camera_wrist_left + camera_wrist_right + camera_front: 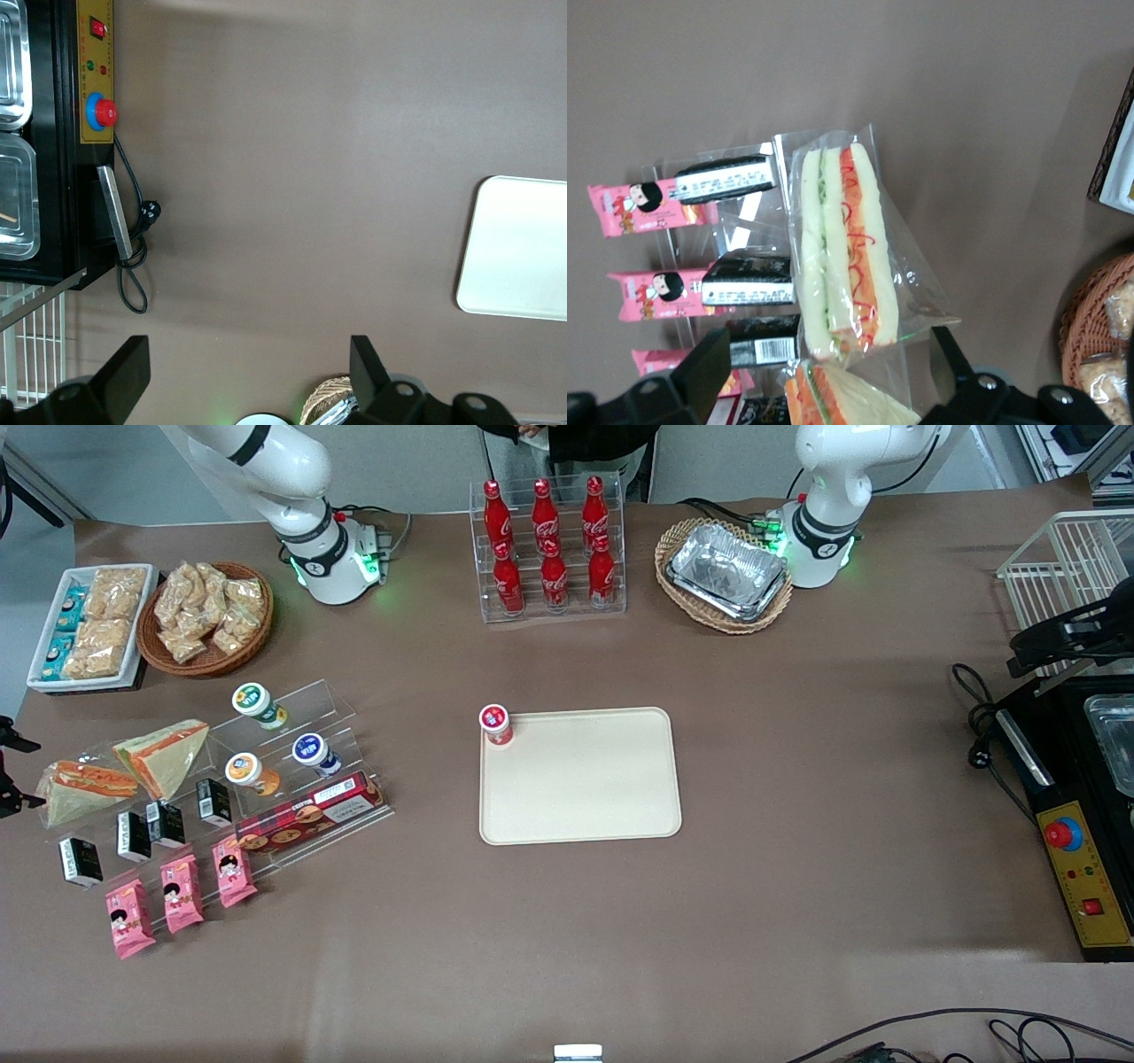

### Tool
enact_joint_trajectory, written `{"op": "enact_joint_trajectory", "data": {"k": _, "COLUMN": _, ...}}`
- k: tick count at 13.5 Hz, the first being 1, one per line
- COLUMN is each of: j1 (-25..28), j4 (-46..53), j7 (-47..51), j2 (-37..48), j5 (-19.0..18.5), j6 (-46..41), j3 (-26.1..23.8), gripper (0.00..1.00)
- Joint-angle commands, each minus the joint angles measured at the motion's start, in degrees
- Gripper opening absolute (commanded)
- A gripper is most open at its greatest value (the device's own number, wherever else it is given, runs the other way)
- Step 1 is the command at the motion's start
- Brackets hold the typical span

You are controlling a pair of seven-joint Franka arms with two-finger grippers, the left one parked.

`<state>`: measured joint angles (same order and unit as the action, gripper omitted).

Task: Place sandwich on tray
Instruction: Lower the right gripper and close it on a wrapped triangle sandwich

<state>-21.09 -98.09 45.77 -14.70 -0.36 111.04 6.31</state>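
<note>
While the cream tray (580, 779) lies flat mid-bench with only a red-capped cup (495, 724) on its corner, the sandwich (843, 252) rests on the clear display stand (292, 779) toward the working arm's end, beside the broader wedge (164, 755). The hand (833, 372) hovers just above the sandwich, fingers (704, 367) spread wide, touching nothing. Black cartons (726, 179) and pink packets (633, 204) sit beside it.
</note>
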Motion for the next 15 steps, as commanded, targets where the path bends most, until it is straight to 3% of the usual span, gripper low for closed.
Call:
{"op": "enact_joint_trajectory", "data": {"k": 1, "j1": -1.49, "j4": -2.97, "j7": 4.31, "j2": -0.07, "j5": 1.50, "j6": 3.56, "j3": -0.42, "gripper": 1.00}}
{"op": "enact_joint_trajectory", "data": {"k": 4, "j1": -2.99, "j4": -7.54, "j7": 6.00, "j2": 0.37, "j5": 3.34, "j6": 8.83, "j3": -0.42, "gripper": 1.00}}
{"op": "enact_joint_trajectory", "data": {"k": 12, "j1": -2.38, "j4": -9.22, "j7": 6.88, "j2": 0.02, "j5": 3.43, "j6": 12.45, "j3": -0.60, "gripper": 1.00}}
{"op": "enact_joint_trajectory", "data": {"k": 15, "j1": -2.29, "j4": -12.55, "j7": 6.88, "j2": 0.46, "j5": 3.43, "j6": 17.27, "j3": -0.68, "gripper": 0.95}}
